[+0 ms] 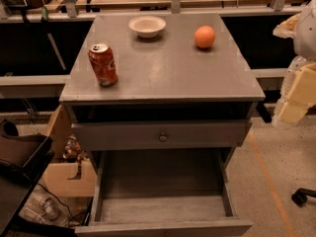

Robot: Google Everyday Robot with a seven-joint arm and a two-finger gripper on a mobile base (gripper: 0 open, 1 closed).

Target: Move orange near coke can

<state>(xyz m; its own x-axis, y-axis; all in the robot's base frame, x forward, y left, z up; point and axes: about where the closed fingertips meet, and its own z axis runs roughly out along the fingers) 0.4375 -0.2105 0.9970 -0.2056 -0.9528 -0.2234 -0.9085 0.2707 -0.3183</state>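
Item: grey cabinet, flat top, seen from the front and above.

Left side: coke can, upright, silver top showing. It stands close to the left edge of the top and somewhat back from the front edge, with bare surface on its right.

Back centre: cream bowl, shallow, upright, near the back edge. It sits apart from both the can and the fruit.

Middle: a broad stretch of bare grey top runs from the can across to the right edge and up to the bowl.

Back right: orange, round, resting on the top. It lies right of the bowl, in from the right edge and a little in from the back edge, well apart from the can on the far diagonal.

Below the top: upper drawer with a round knob, pushed in. The lower drawer is pulled well out toward the front.

Right margin: gripper, pale cream, partly cut off by the frame. It hangs outside the cabinet, just beyond the front right corner and over the floor. Spread or pressed together: cannot tell. It holds nothing that shows. The orange lies to its left and farther back, well apart, not touching.
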